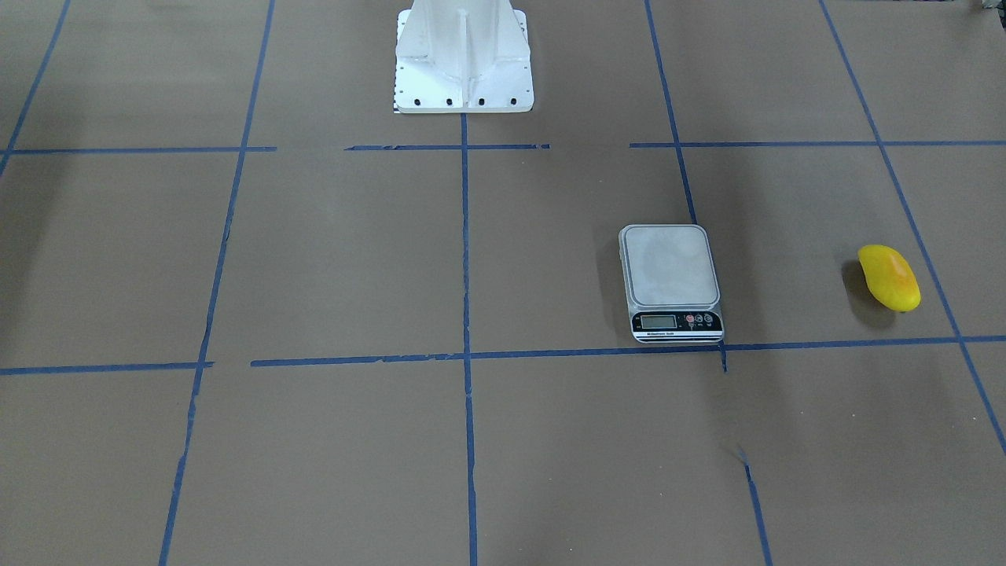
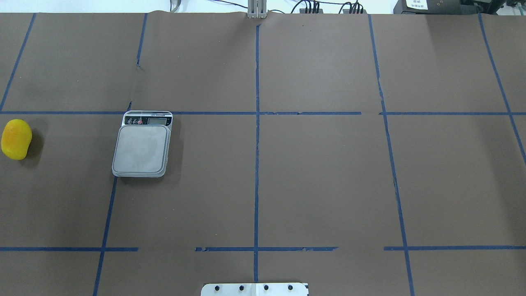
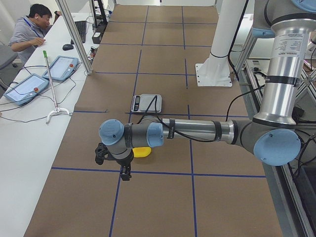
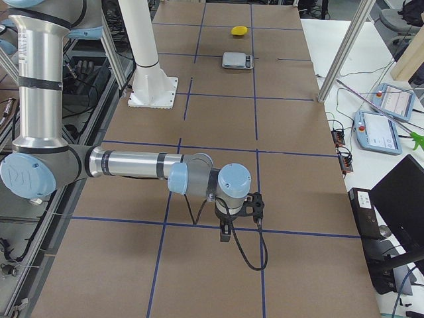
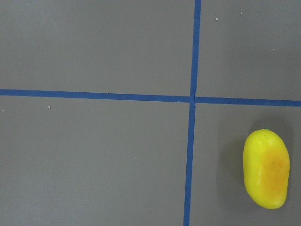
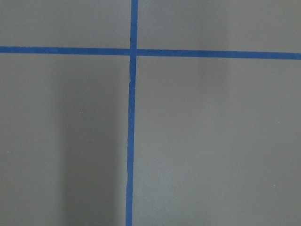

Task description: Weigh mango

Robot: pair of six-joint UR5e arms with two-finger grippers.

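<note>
Pointing down, left hand (image 3: 126,176) near mango (image 3: 143,152), right hand (image 4: 224,237) well apart, cannot tell if spread

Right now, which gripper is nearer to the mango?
Left. The left gripper hangs beside the mango, not over it; the right gripper hangs at the opposite end of the table, far from it.

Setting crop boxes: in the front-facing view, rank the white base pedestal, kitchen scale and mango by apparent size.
1. white base pedestal, though cut off at the top
2. kitchen scale, close behind
3. mango, clearly smallest
</note>
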